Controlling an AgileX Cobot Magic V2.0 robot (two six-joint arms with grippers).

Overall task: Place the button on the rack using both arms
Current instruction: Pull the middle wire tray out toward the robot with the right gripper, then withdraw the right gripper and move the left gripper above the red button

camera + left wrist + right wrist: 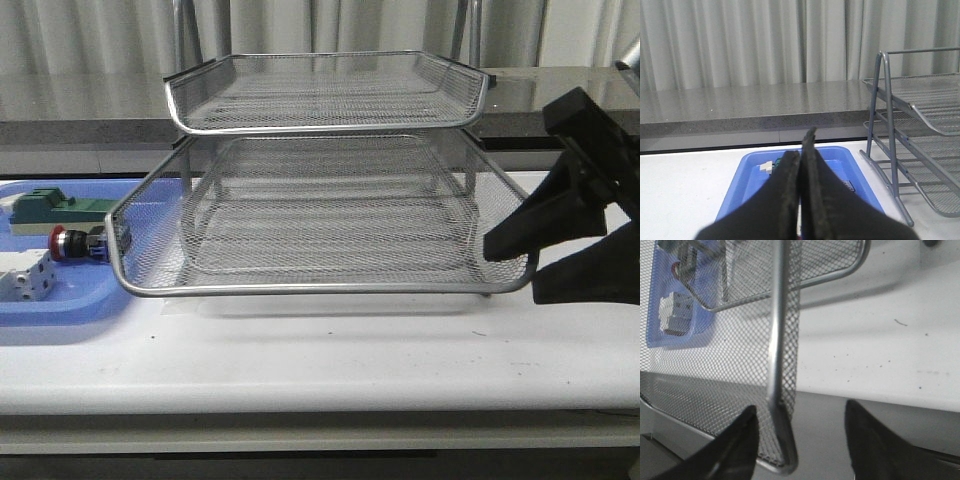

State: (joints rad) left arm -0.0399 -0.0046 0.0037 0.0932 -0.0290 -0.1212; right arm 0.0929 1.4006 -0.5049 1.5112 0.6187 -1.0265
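the right pincer sits at the right edge of the front frame with its fingers apart, straddling the near right corner of the rack; the right wrist view shows the rim passing between the two fingers, though whether they touch it cannot be told. the left pincer, seen only in its own wrist view, has its fingers pressed together and empty, held level back from the blue tray. the button lies in that tray at the left middle of the front frame, just beside the rack's left rim, between a green block and a white block. nothing is picked up yet, so the grasp, the carry and the placing all seem left to do.
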